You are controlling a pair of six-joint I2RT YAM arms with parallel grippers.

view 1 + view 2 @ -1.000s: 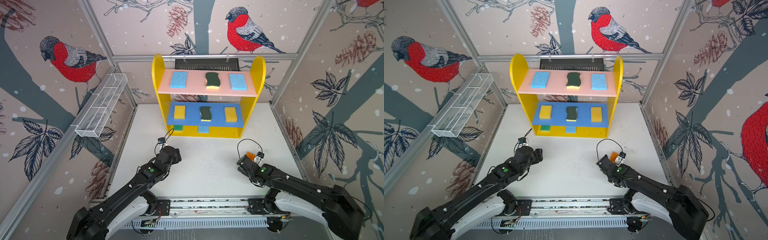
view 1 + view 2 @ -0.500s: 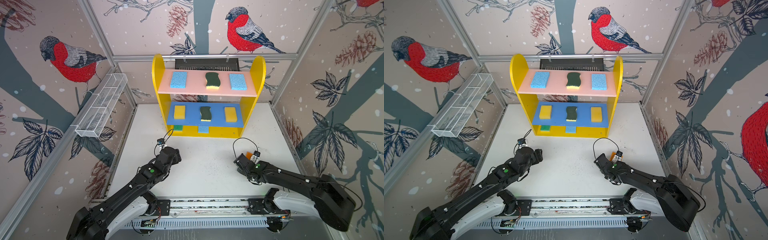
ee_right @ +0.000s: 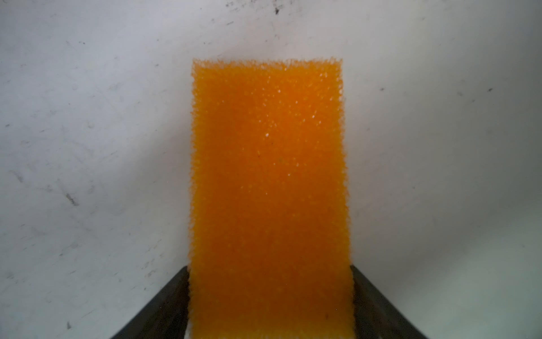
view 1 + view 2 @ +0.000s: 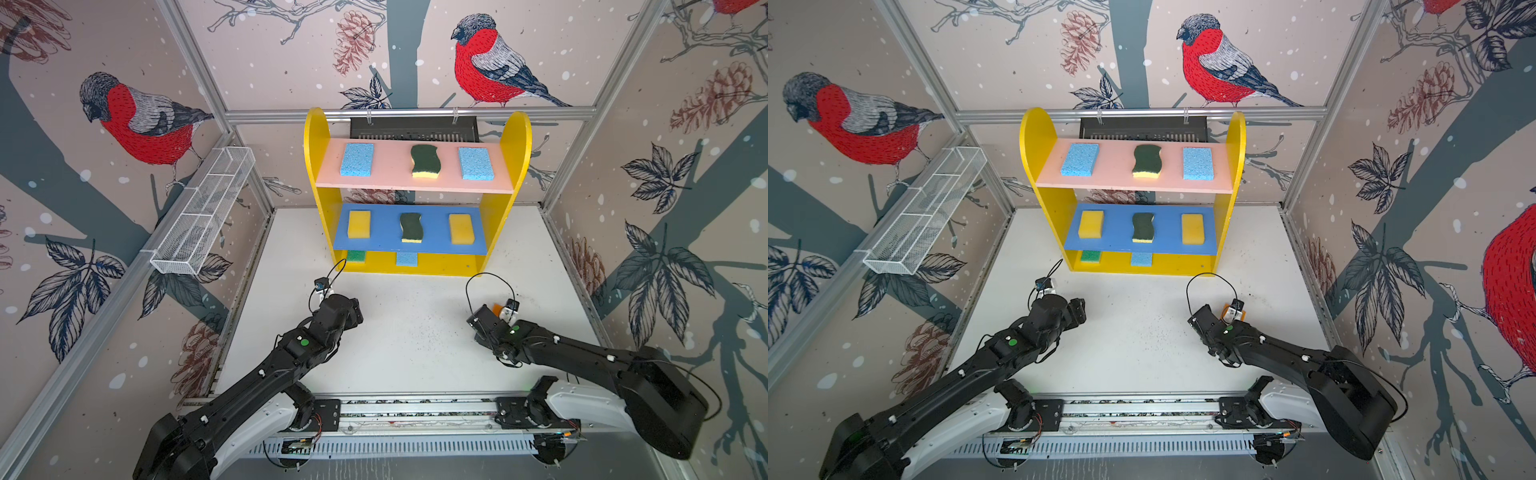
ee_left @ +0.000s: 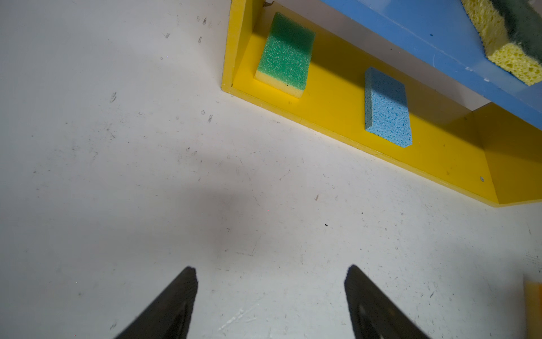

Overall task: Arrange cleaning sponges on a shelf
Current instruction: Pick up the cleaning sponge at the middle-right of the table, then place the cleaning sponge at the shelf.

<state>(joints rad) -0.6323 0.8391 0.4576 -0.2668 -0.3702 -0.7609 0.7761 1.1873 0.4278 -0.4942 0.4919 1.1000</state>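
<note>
Closing on the rectangular orange foam sponge (image 3: 268,176) on the white table (image 4: 415,332), the right gripper (image 3: 269,267) has a jaw along each of its long sides. The left gripper (image 5: 271,268) is held with jaws apart, empty. Eight more foam sponges (image 4: 356,160) are ranged on the yellow-sided three-level shelf (image 4: 515,137) beyond.

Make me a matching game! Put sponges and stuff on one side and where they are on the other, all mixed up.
Things:
1. orange sponge
2. green sponge
3. yellow sponges
4. wire basket

Places:
A. on the blue middle board
B. up on the side wall
C. on the table, between the jaws of the right gripper
D. on the bottom yellow board

Pairs: 1-C, 2-D, 3-A, 4-B
</note>
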